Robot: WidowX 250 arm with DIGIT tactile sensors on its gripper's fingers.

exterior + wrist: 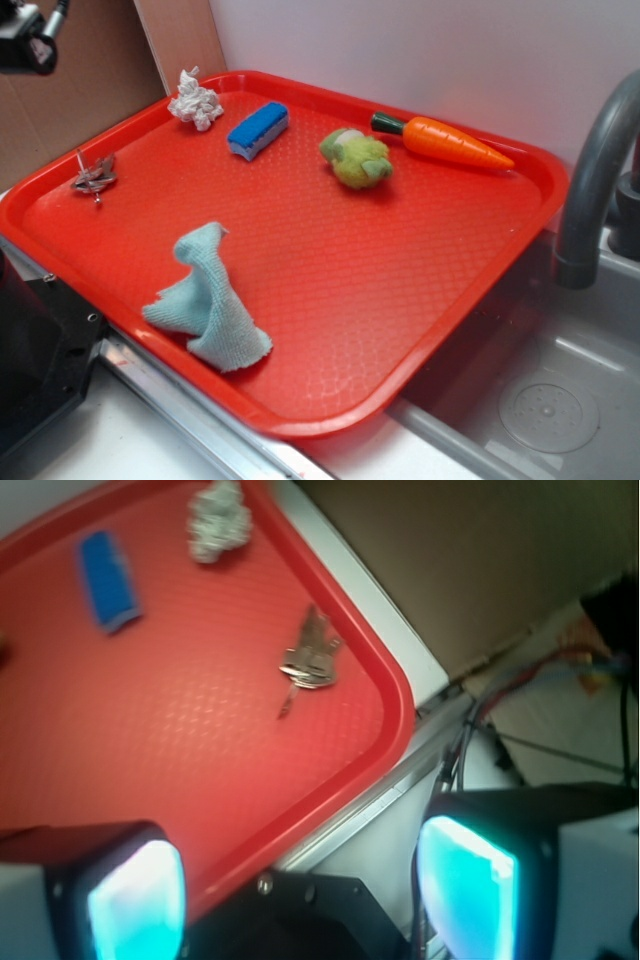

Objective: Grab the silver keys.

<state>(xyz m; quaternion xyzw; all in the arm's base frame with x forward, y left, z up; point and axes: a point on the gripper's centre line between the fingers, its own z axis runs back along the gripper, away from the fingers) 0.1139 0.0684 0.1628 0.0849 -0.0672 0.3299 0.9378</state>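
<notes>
Red plastic fills most of what I see: a large tray with a raised rim, set beside a grey sink with a dark faucet. In the wrist view my fingers sit at the bottom edge, two pads glowing pale cyan, spread wide apart and holding nothing. One pad hangs over the tray; the other is out past the tray's rim, over dark hardware and cables.

The silver keys lie on the tray floor close to its left rim, a small spiky bunch with one key poking out from the rest. From the wrist they show up ahead of my fingers, well apart from them, near the rim.

Farther along the same side is a crumpled white paper ball in the tray's far corner, and just beside it a blue sponge. A green plush toy sits near the back, with an orange toy carrot behind it along the far rim. A light blue cloth lies rumpled toward the near edge.
</notes>
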